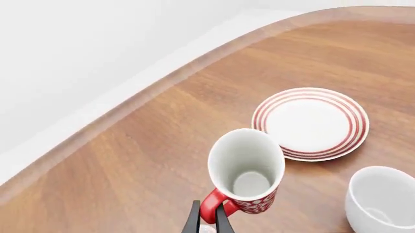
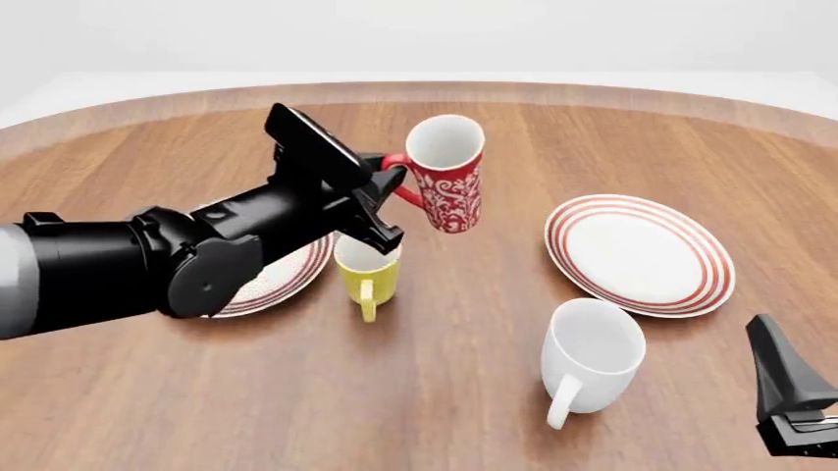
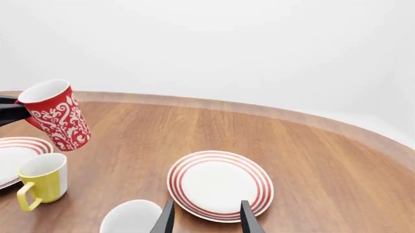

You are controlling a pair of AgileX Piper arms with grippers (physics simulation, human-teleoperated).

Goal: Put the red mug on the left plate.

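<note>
Left gripper (image 2: 383,192) clamped on the handle of the red mug (image 2: 445,173), fingers pinching the red loop from both sides (clearest in the left wrist view, dark fingertips (image 1: 222,219) either side of the handle). Held up off the table (image 2: 433,392), tilted, white inside facing the front camera. Hanging above and just beyond the yellow mug (image 2: 365,271), between the two plates. Not on the left plate (image 2: 282,277) yet: that plate sits on the near-left side of the yellow mug, mostly hidden under the black left arm. Second plate (image 2: 641,252) lying flat well to the right of the yellow mug, nothing on it. White mug (image 2: 592,355) standing upright, nearer the camera than that second plate, handle turned toward the camera. Right gripper (image 3: 205,217) low over the table near the white mug, fingers spread apart, gripping nothing.
</note>
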